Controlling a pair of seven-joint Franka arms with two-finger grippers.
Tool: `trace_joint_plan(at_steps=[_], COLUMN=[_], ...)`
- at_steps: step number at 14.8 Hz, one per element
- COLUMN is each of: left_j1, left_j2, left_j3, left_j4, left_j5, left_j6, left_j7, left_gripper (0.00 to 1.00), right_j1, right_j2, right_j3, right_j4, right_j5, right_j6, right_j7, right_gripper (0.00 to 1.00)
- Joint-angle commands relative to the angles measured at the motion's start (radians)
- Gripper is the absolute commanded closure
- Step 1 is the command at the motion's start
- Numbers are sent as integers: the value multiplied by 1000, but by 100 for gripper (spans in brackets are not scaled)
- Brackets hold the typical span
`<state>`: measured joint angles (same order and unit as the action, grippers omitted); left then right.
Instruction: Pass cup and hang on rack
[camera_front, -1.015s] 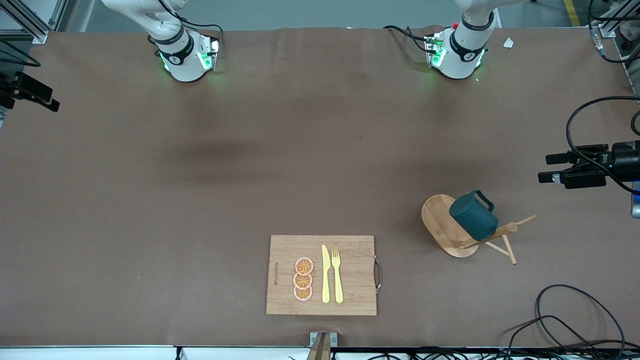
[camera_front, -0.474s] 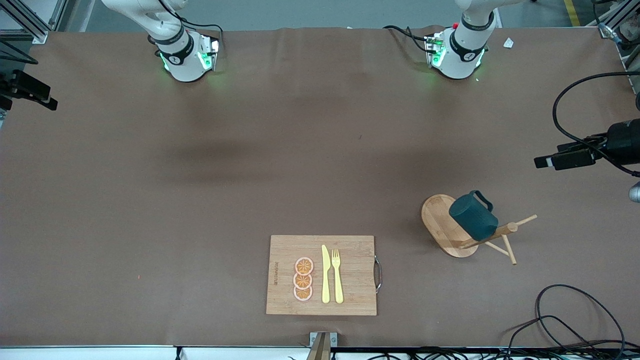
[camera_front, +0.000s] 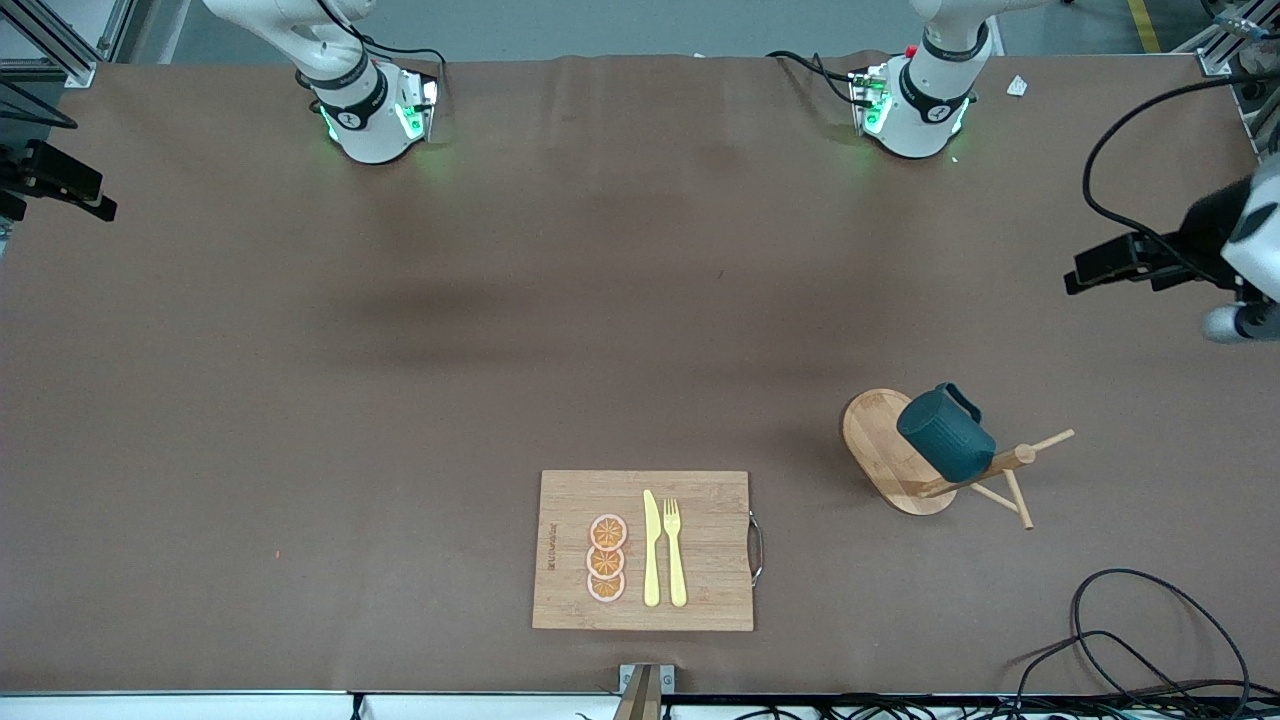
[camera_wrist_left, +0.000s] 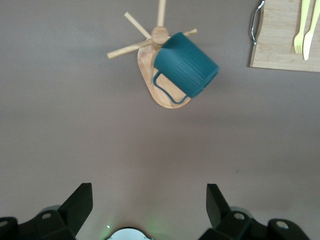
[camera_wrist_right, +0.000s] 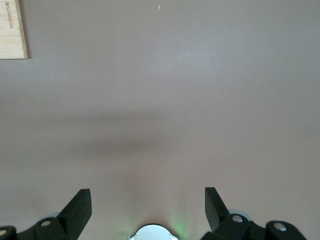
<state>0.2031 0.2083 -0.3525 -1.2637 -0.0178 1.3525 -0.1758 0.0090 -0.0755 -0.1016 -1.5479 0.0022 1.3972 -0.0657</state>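
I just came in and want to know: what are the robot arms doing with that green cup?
Nothing is being held right now. The cup is on the wooden rack, toward the left arm's end of the table. The left gripper is open, up over bare table with the rack in its view. The right gripper waits, open, over bare table. A cutting board lies nearer the front camera.

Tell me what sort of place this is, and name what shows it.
Most likely a robotics lab bench set up with kitchen props: two arm bases bolted along a brown-covered table, loose cables at its edge, and a cutting board with toy cutlery beside a rack holding a cup.
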Motion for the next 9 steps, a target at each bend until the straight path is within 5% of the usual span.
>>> trace_joint_plan(at_steps=[1, 9], left_j1=[6, 10], left_j2=[-4, -4], left_j3=[-8, -43], left_j4=[-8, -5], left_j5=[24, 25], left_j6=[37, 40], left_j7=[48, 50], left_gripper=[0, 0], right_j1=[-7, -4], right_j2=[-18, -17], right_j3=[8, 8], right_j4=[-11, -11], right_j5=[12, 5], right_j6=[0, -3], right_j7=[1, 0], right_gripper=[0, 0])
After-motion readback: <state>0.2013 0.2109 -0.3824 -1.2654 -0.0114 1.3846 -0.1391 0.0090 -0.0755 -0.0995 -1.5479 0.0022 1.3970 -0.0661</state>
